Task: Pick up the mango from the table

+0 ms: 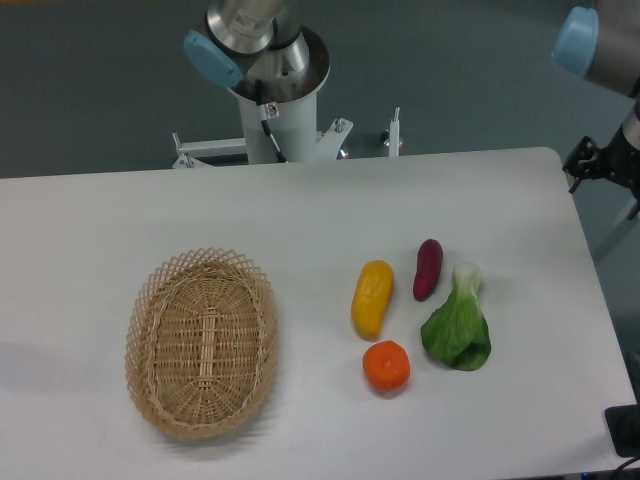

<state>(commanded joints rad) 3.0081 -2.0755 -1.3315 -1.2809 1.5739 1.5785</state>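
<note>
The mango [372, 298] is a smooth yellow-orange oval lying on the white table [300, 220], right of centre, with its long axis running roughly front to back. Nothing touches it. The arm's base [280, 100] stands behind the table's far edge. Its wrist, with a blue cap [576, 40], reaches in at the top right. A dark piece that looks like my gripper [603, 165] shows partly at the frame's right edge, off the table's far right corner and far from the mango. Its fingers are cut off by the frame.
A woven wicker basket [202, 343] sits on the left half. A round orange [386, 366] lies just in front of the mango. A purple-red sweet potato [428, 269] and a leafy green bok choy [459, 322] lie to its right. A black object [624, 428] sits at the front right corner.
</note>
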